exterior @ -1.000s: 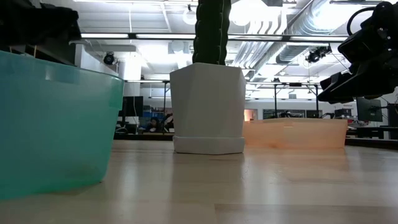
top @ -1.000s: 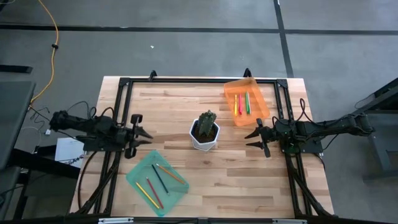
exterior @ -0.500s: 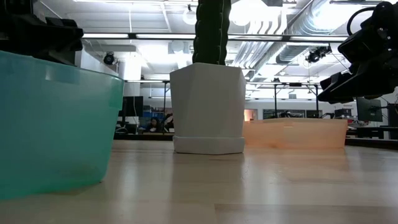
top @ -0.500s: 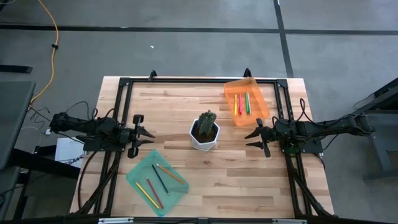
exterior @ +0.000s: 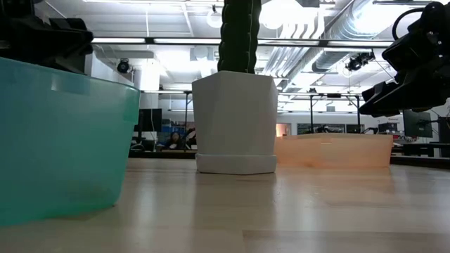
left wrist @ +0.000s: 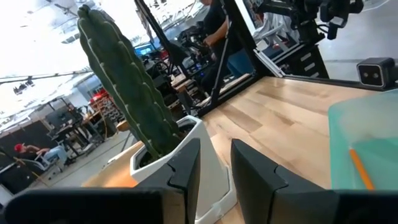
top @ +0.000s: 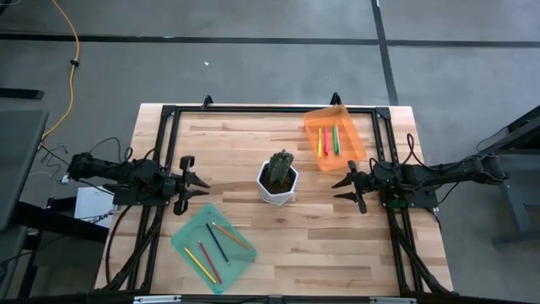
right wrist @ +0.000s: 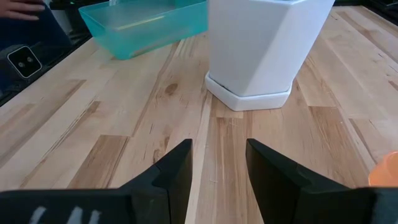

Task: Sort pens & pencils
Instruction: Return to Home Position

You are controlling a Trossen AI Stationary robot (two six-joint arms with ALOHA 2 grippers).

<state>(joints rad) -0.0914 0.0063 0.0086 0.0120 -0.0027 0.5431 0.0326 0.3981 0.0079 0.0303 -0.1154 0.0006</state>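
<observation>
Looking straight down, the three short bright pens [top: 327,140] were seen lying side by side in a translucent orange plastic tray [top: 316,115] at the far right of the pale wooden table [top: 337,245]. The four thin pencils [top: 216,245] were spread inside a translucent teal plastic bin [top: 180,234] at the near left. A green cactus in a white faceted pot [top: 278,181] was placed between the arms. The left gripper [top: 202,186] was held at the table's left edge, the right gripper [top: 339,191] at its right edge, both pointed at the pot and holding nothing.

At table height, the bin [exterior: 63,140] was shown closest, the pot [exterior: 235,119] mid-table and the tray [exterior: 334,151] farther back, with the right gripper [exterior: 383,95] hung above the tray's side.

Through the left wrist camera, the left gripper [left wrist: 214,180] was seen with its fingers parted, aimed at the pot [left wrist: 202,149]; one orange pencil [left wrist: 360,168] was visible inside the bin [left wrist: 373,118].

Through the right wrist camera, the right gripper [right wrist: 217,174] was likewise seen spread apart and empty above bare wood, with the pot [right wrist: 267,43] and the bin [right wrist: 143,18] ahead.
</observation>
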